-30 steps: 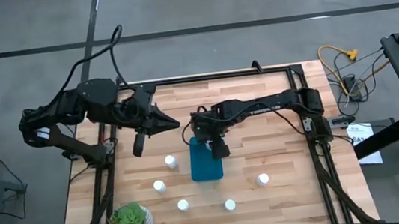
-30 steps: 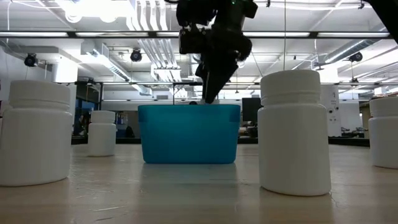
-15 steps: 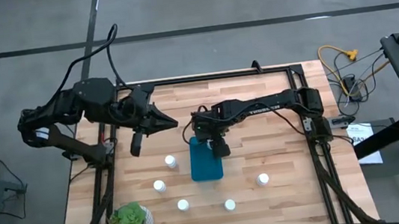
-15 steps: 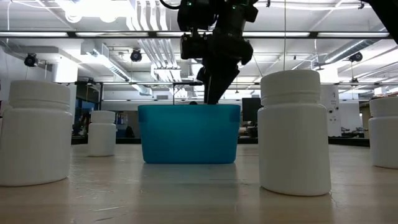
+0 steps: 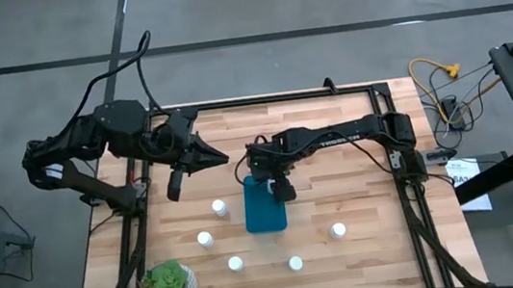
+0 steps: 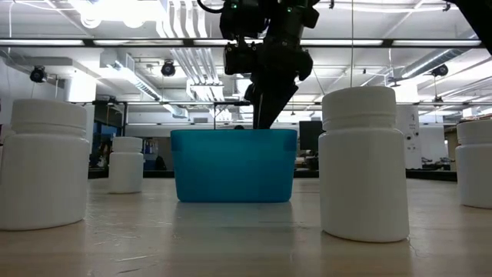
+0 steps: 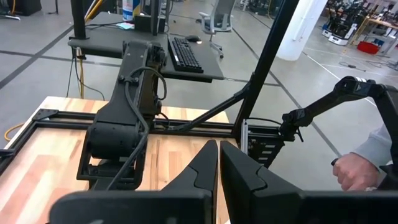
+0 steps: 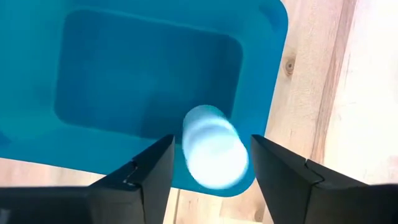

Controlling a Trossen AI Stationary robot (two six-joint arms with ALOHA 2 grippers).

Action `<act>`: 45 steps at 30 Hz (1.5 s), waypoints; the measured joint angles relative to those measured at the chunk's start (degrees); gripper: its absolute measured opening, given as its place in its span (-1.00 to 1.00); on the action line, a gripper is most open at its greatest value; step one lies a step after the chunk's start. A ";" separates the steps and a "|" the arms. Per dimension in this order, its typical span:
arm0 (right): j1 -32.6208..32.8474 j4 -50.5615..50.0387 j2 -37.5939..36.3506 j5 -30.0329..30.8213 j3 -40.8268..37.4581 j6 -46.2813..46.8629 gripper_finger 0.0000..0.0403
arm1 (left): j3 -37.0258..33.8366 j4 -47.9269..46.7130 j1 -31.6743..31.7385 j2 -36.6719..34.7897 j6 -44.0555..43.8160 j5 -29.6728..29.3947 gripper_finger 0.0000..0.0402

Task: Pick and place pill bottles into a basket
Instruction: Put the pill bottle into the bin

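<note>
We find the name TROSSEN on our right arm. Our left gripper (image 5: 221,158) hangs closed, holding nothing, over the table's (image 5: 365,248) rear-left part. Our right gripper (image 8: 208,163) stands spread above the teal basket (image 5: 264,211), a white pill bottle (image 8: 213,147) loose between its fingers (image 8: 152,171).

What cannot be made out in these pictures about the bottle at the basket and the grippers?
- Bottle between the right gripper fingers: blurred in the right wrist view, so contact with the fingers is unclear.
- Inside of the basket: hidden by its own wall in the low view.
- Right gripper in the high view: too small to show the bottle clearly.
- Left gripper: fingers shut; its base is cut off by the edge in the left wrist view.
</note>
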 joint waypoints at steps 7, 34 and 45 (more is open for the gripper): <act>0.00 0.00 -0.01 0.00 0.00 0.32 0.02 | 0.00 0.00 0.00 0.00 0.01 0.00 -1.00; 8.42 0.09 -26.99 -0.57 1.55 19.73 0.02 | 0.02 -0.17 0.00 0.26 0.03 0.00 -1.00; 22.05 -0.73 -29.44 -0.31 1.55 30.97 0.02 | -0.02 -0.15 0.00 0.60 -0.16 0.04 -1.00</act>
